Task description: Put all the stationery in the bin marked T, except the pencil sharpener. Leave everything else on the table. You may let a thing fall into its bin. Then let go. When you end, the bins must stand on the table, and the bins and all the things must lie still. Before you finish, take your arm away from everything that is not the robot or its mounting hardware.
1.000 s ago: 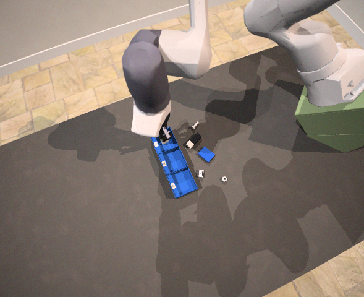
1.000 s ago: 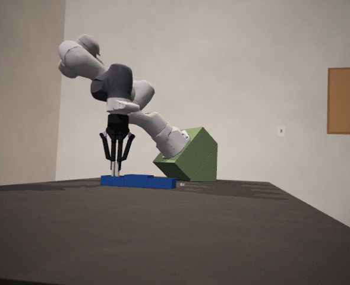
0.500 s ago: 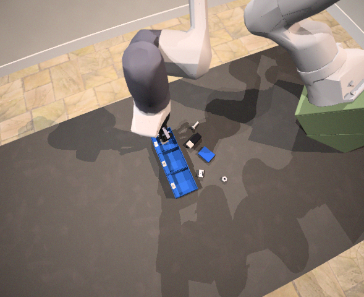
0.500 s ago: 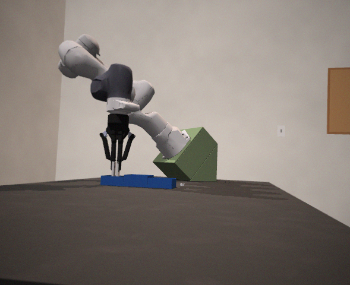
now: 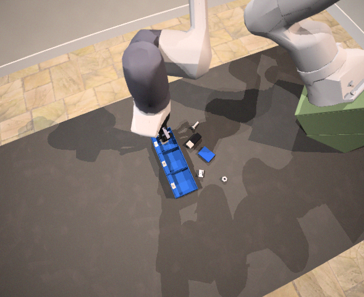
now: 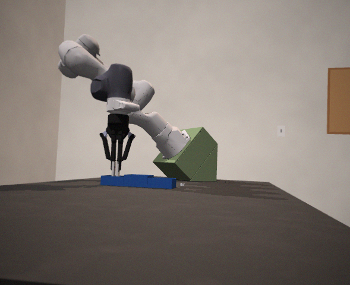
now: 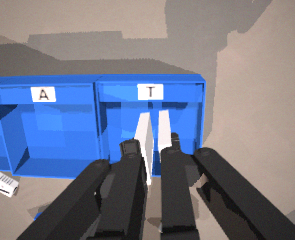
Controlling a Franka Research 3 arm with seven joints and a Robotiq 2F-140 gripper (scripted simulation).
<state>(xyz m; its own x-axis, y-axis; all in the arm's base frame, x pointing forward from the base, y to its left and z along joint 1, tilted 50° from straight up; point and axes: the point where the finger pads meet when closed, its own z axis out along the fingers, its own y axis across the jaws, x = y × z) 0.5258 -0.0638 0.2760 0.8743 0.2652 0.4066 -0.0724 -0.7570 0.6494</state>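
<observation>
A row of three blue bins (image 5: 178, 193) (image 6: 138, 181) lies on the dark table. The bin marked T (image 7: 187, 84) is the end one, with the bin marked A (image 7: 43, 95) beside it. My gripper (image 5: 164, 135) (image 6: 116, 172) (image 7: 156, 126) points straight down, low over the T bin, with its tips just below the rim. Its fingers are slightly open, and I see nothing between the pale tips. Beside the bins lie a black and white block (image 5: 193, 140), a flat blue pad (image 5: 206, 154) and a small white piece (image 5: 201, 173) (image 7: 3, 184).
A bolt (image 5: 194, 125) and a nut (image 5: 224, 179) lie on the table past the loose things. The arm's green base block (image 5: 338, 124) (image 6: 196, 159) stands at the table's far right edge.
</observation>
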